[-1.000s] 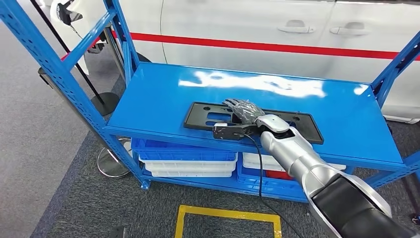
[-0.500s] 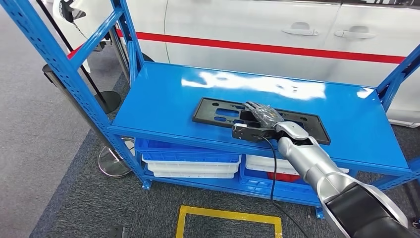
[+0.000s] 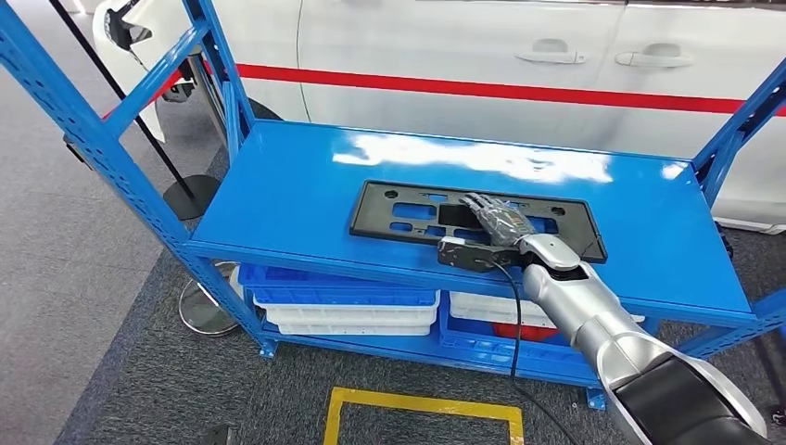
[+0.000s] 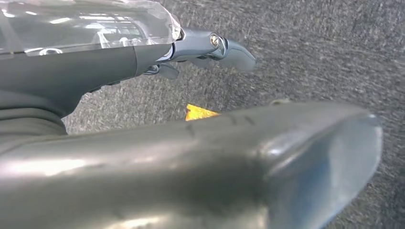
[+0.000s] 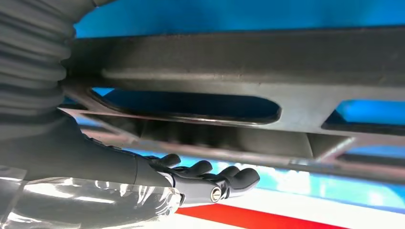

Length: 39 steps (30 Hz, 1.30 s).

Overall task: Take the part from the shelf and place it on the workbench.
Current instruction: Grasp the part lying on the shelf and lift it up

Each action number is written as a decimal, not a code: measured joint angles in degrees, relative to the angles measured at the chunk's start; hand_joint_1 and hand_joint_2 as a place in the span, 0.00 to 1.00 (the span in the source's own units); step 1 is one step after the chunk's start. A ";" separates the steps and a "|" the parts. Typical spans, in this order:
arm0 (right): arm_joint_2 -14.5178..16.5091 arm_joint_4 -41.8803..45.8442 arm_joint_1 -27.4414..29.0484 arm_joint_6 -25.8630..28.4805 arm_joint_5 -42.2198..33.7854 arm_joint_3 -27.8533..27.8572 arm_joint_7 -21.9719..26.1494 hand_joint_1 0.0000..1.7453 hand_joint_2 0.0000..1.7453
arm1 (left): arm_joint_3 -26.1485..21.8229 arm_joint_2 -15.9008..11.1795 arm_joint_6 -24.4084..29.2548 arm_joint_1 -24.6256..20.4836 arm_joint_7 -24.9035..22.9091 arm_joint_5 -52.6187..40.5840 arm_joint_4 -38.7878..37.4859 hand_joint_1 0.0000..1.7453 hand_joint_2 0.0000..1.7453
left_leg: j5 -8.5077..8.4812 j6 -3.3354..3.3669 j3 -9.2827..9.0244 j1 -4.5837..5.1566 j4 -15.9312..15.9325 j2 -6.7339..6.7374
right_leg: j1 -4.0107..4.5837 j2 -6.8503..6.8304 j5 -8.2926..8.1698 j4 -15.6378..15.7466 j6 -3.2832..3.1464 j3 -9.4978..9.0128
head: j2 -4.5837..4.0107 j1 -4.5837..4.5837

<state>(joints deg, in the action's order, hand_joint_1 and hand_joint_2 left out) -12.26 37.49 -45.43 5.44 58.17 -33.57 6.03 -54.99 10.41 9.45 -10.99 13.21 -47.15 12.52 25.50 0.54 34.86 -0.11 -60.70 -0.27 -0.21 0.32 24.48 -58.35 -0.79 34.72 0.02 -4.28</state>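
One black plate [image 3: 477,221], flat and long with several cut-outs, lies on the top board of the blue shelf [image 3: 297,185], nearer the front edge and a little right of centre. From the head view, one silver arm comes in from the near right, and its right hand [image 3: 496,222] lies across the plate's middle, fingers stretched over the top and hiding part of the cut-outs; whether anything curls under the near edge I cannot tell. One dark block sits at the wrist, just over the front lip of the shelf, with one black cable hanging from it. Below, two stacks of white trays [image 3: 357,315] sit, the left one under a blue bin and the right one in another, the right stack half hidden by the arm. One white car [image 3: 463,46] with a red stripe stands behind, cut off at the top. One yellow square [image 3: 422,417] is marked on the near floor.

From the left wrist view, the left hand [image 4: 210,47] hangs over grey carpet, fingers open and holding nothing; a blurred grey bulk blocks most of the rest.

From the right wrist view, the plate [image 5: 239,95] looms close and out of focus, with the dark fingers [image 5: 215,179] extended along it, apparently touching it.
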 joint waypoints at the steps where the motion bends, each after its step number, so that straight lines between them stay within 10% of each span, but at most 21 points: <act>1: -0.04 0.10 0.04 0.02 0.02 0.22 -0.02 0.00 1.00 | 0.01 -0.03 0.01 0.01 0.03 0.04 0.00 0.00 0.00 | -0.39 0.25 -0.88 0.21 1.86 0.04 | 0.03 0.00 0.00 -0.01 0.22 0.03 | 0.00 0.00; 6: -0.34 0.52 0.24 0.23 0.10 1.01 -0.08 0.00 1.00 | 0.01 -0.04 0.04 0.06 0.13 0.28 0.00 0.00 0.00 | -1.23 1.37 -1.66 -0.06 3.70 0.32 | -0.12 -0.02 1.41 -1.78 1.72 0.68 | -0.01 0.00; 9: -0.54 0.65 0.83 0.69 0.13 1.35 -0.06 0.00 1.00 | 0.01 -0.03 0.07 0.11 0.17 0.32 0.00 0.00 0.00 | -1.45 1.69 -1.61 -0.16 3.96 0.38 | -0.38 -0.05 6.83 -12.30 2.40 5.64 | 0.00 0.00; 11: -0.57 0.93 1.44 1.36 0.20 1.75 -0.04 0.00 1.00 | 0.01 -0.03 0.11 0.30 0.24 0.34 0.00 0.00 0.00 | -1.40 1.65 -1.66 -0.20 3.91 0.38 | -0.66 -0.10 7.34 -15.94 2.75 7.38 | 0.00 0.00; 16: -0.62 2.76 2.24 2.76 0.66 2.97 -0.20 0.00 1.00 | 0.03 0.09 0.11 0.28 0.65 0.33 0.00 0.00 0.00 | -0.75 0.55 -1.67 -0.18 3.06 0.27 | -1.02 -0.26 0.48 -0.65 2.53 -0.19 | -0.01 0.00; 22: -0.64 6.94 4.74 4.90 2.24 5.19 -0.38 0.01 1.00 | 0.17 0.16 0.18 0.19 0.69 0.31 0.00 0.00 0.00 | 2.47 -1.20 0.31 -0.41 -1.59 0.24 | -1.07 -0.17 0.20 0.48 0.38 -0.65 | 0.00 0.00; 26: -0.64 8.10 5.57 4.50 3.37 6.18 0.45 0.66 1.00 | 0.25 0.19 0.19 0.32 0.71 0.59 0.00 0.00 0.00 | 7.10 -1.58 6.19 -0.54 -14.02 0.24 | -0.82 -0.18 0.33 0.42 -0.02 -0.63 | 0.00 0.00; 28: -0.64 8.20 5.60 4.19 3.68 6.47 0.74 0.91 1.00 | 0.27 0.19 0.19 0.31 0.78 0.68 0.00 0.00 0.00 | 3.85 -1.23 4.40 -0.52 -9.72 0.24 | -0.68 -0.11 0.42 0.35 0.02 -0.74 | 0.00 0.00; 31: -0.60 8.21 5.49 3.95 4.05 6.67 1.10 1.00 1.00 | 0.31 0.17 0.18 0.16 0.92 0.85 0.00 0.00 0.00 | -0.50 -0.29 -0.51 -0.18 1.27 0.23 | -0.45 -0.05 0.55 0.26 0.48 -0.73 | 0.00 -0.01; 36: -0.53 8.06 5.44 4.22 4.26 6.82 1.70 1.00 1.00 | 0.34 0.21 0.17 0.07 1.03 0.97 0.00 0.00 0.00 | -1.23 1.01 -1.51 -0.17 3.68 0.15 | -0.48 -0.08 1.28 -0.55 2.01 -0.24 | 0.00 0.01; 39: -0.53 7.87 5.36 4.36 4.27 6.98 1.80 1.00 1.00 | 0.36 0.27 0.15 -0.11 1.06 0.98 0.00 0.00 0.00 | -1.58 1.55 -1.68 -0.32 4.26 0.18 | -0.60 -0.12 6.20 -9.88 2.40 4.20 | 0.00 0.00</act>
<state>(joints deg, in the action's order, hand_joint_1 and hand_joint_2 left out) -12.79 45.36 -40.08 9.80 62.45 -26.59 7.83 -54.63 10.69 9.60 -11.10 14.27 -46.17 12.52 23.93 2.09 33.18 -0.44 -56.44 -0.09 -0.81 0.19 30.68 -68.22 1.62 38.91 0.02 -4.28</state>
